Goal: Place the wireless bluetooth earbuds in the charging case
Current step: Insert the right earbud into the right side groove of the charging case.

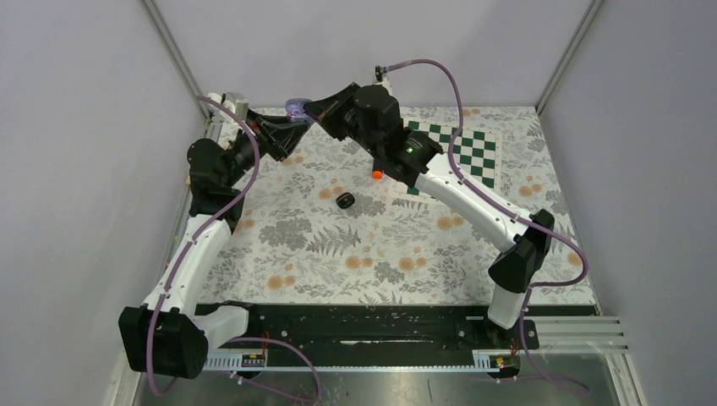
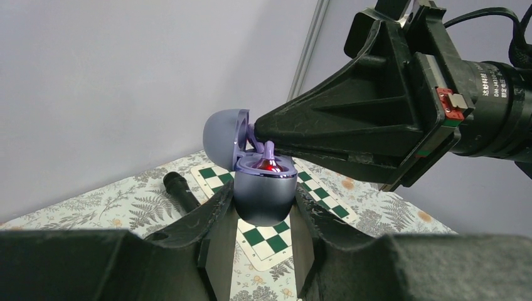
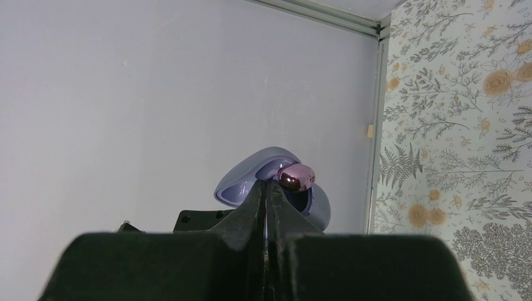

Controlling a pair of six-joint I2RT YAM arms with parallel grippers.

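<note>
So the left arm [image 1: 199,245] ran up the left side of the top view and bent in toward the upper middle, while the right arm [image 1: 473,199] came from the lower right and stretched diagonally up-left, so both wrists met near the far edge of the floral-print tablecloth [image 1: 338,245]. The left gripper [image 2: 263,199] had its fingers drawn in narrow around the body of a pale lilac oval plastic charging case [image 2: 265,194], holding it in the air in the middle of the left wrist view. The case stood upright with its mouth facing up and its lid [image 2: 223,135] flipped back toward the left of the frame. The right gripper [image 3: 266,186] was level, pointing in from the right, fingers squeezed right together. Its tips sat against a tiny shiny pinkish-lilac earbud [image 3: 296,177] at the case's mouth, but I couldn't tell if they actually pinched any of it, and the bud was too small to call its long axis. Down on the cloth were a long black microphone [image 2: 180,190], a green-and-white chessboard mat [image 1: 465,148] and a small black round object [image 1: 345,200] near the centre of the top view.
</note>
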